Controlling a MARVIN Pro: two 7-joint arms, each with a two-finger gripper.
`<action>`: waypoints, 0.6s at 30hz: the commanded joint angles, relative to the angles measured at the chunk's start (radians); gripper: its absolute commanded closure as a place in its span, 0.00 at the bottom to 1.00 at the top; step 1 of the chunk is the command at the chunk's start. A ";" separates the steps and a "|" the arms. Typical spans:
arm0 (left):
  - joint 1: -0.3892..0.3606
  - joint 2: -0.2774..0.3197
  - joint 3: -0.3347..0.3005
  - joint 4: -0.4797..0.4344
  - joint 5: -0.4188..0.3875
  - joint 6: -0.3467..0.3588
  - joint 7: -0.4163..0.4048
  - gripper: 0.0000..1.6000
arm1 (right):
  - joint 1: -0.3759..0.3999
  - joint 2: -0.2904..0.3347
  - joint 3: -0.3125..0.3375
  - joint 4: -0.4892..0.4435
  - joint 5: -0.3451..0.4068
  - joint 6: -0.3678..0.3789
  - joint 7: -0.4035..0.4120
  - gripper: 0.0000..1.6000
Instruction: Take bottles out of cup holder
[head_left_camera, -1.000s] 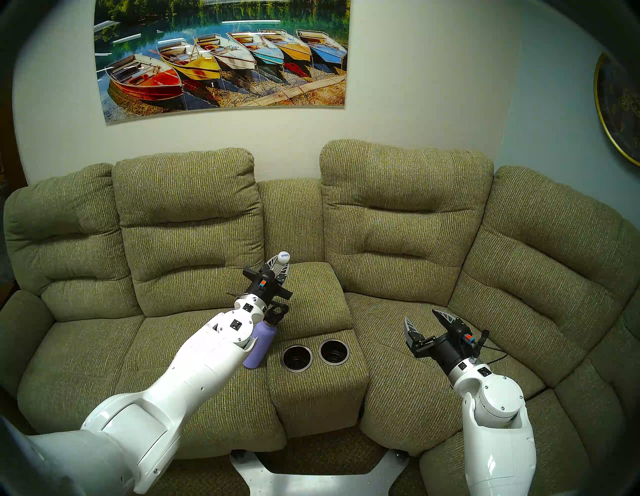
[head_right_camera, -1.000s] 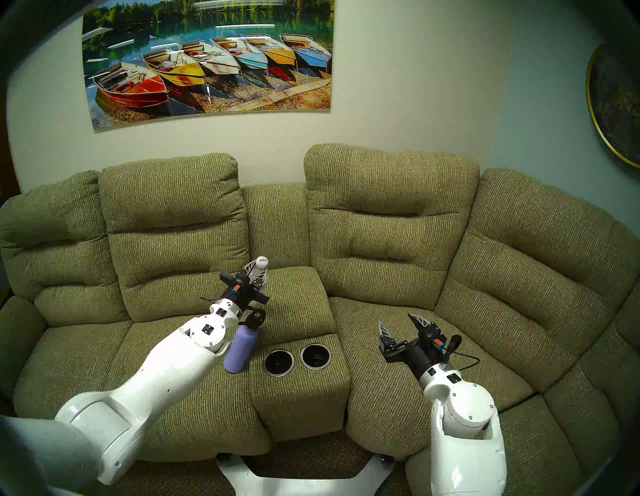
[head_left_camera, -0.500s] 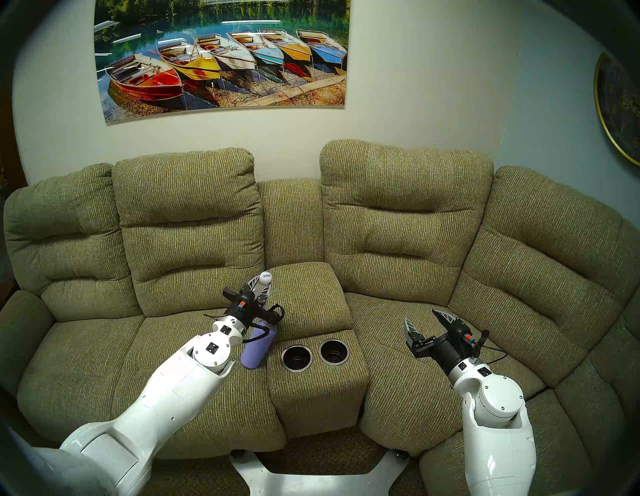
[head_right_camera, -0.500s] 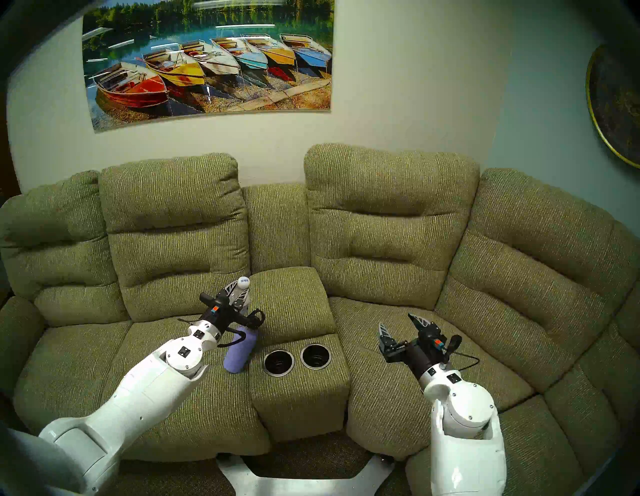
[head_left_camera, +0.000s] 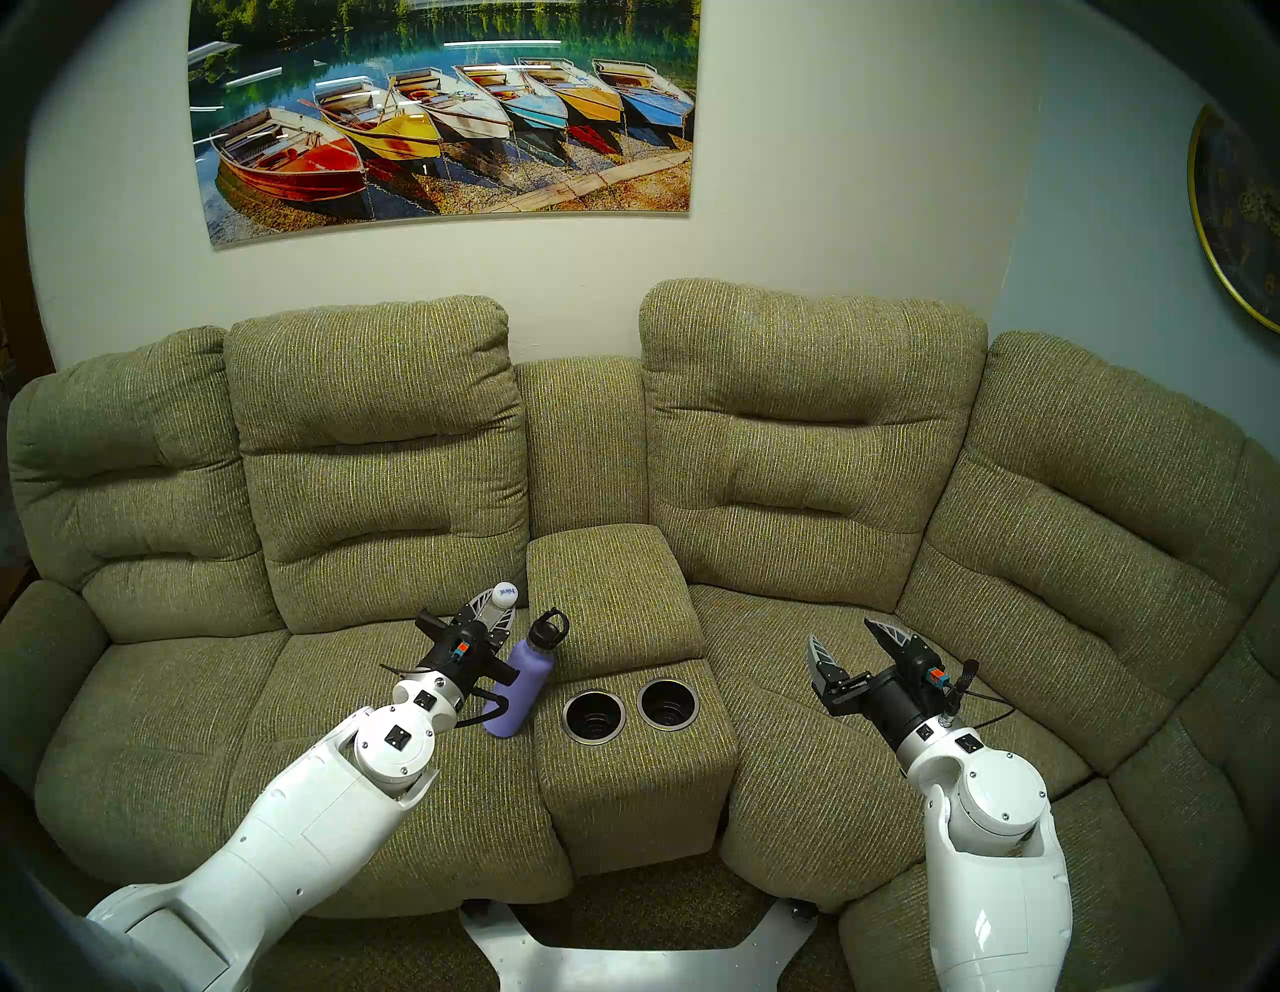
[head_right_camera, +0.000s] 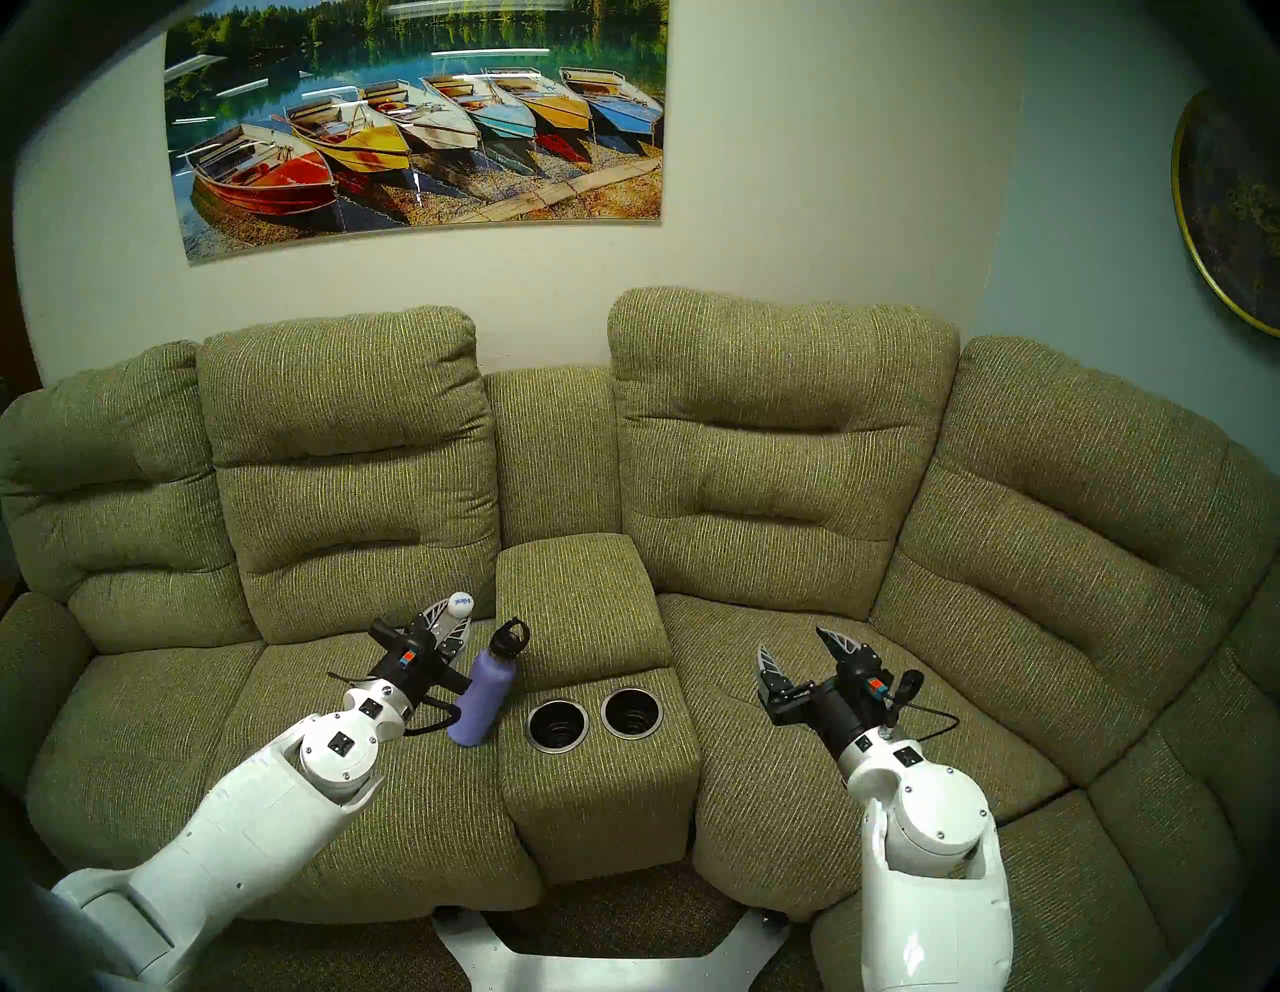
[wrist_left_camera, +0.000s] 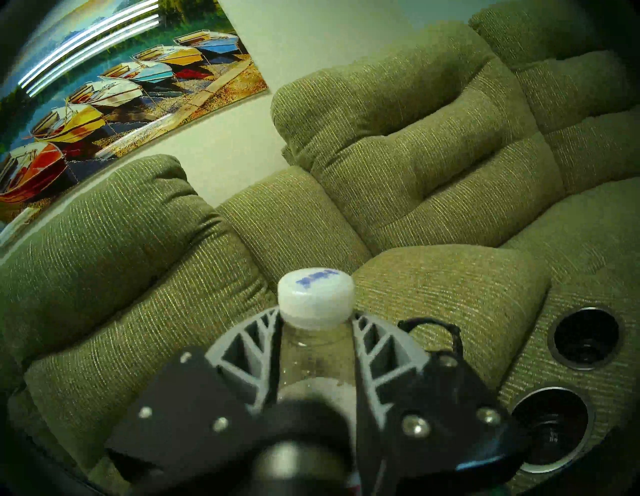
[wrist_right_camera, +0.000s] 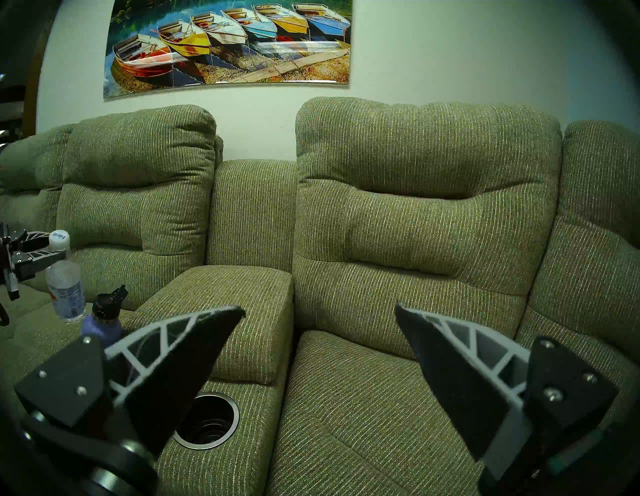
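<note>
Head view: two bottles (head_left_camera: 503, 601) (head_left_camera: 521, 677), two empty holders (head_left_camera: 593, 718) (head_left_camera: 668, 703).

blue print on white cap (wrist_left_camera: 316, 298) of clear bottle, too blurred to read.

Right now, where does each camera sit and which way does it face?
Head pair: high, looking down on the sofa; both arms show, cup holders centre.
Left wrist: behind the left gripper, shut on the clear bottle, facing the backrest.
Right wrist: low above the right seat, open right gripper in front.
Shared: purple flask in head and right wrist views.
</note>
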 joint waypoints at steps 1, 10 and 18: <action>0.042 0.026 -0.018 -0.064 0.003 -0.006 0.031 1.00 | 0.002 0.001 0.002 -0.025 0.000 -0.001 -0.002 0.00; 0.094 0.020 -0.013 -0.050 0.040 -0.035 0.092 1.00 | 0.002 0.001 0.002 -0.025 0.000 -0.001 -0.002 0.00; 0.125 0.002 0.006 -0.049 0.049 -0.101 0.105 1.00 | 0.002 0.001 0.002 -0.025 0.000 -0.002 -0.002 0.00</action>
